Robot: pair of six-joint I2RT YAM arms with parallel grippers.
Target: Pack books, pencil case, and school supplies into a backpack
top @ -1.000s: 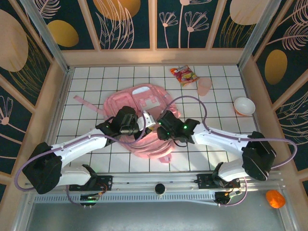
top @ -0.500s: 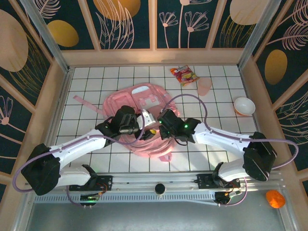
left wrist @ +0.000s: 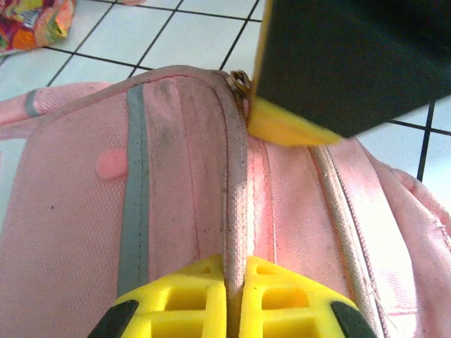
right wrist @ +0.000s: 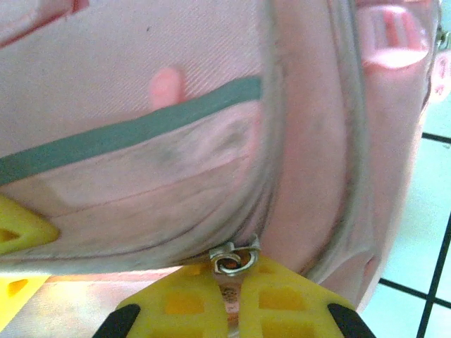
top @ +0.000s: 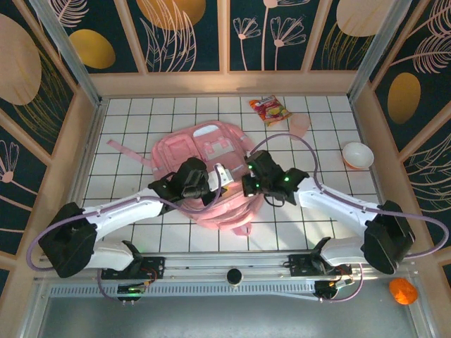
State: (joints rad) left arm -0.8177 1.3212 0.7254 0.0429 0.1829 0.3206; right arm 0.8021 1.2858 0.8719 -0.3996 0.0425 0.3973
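**A:** Where do we stand?

**B:** The backpack lies flat in the middle of the tiled table, between our two arms. Our left gripper is clamped on the fabric ridge along the zip track. Our right gripper is closed with the metal zipper pull pinched at its very fingertips.

**A:** What worries us most?

**B:** That hold on the pull. Only the little ring sits between the pads, so we judge it shallow. If we drag at an angle to the track, the ring can pop free and leave us closed on nothing.

**A:** And the left side?

**B:** It is our anchor. The bag is soft and loose on the tiles. If that pinch slides off the ridge, the whole bag will follow the right arm and the slider will not run.

**A:** The two grippers look close together.

**B:** They are near, facing each other along the same seam. If we move toward each other, the fingers could knock. The track also curves at the corner, where slack fabric could jam the slider.

**A:** Is anything packed yet?

**B:** We cannot tell, because the inside of the bag is hidden from us.
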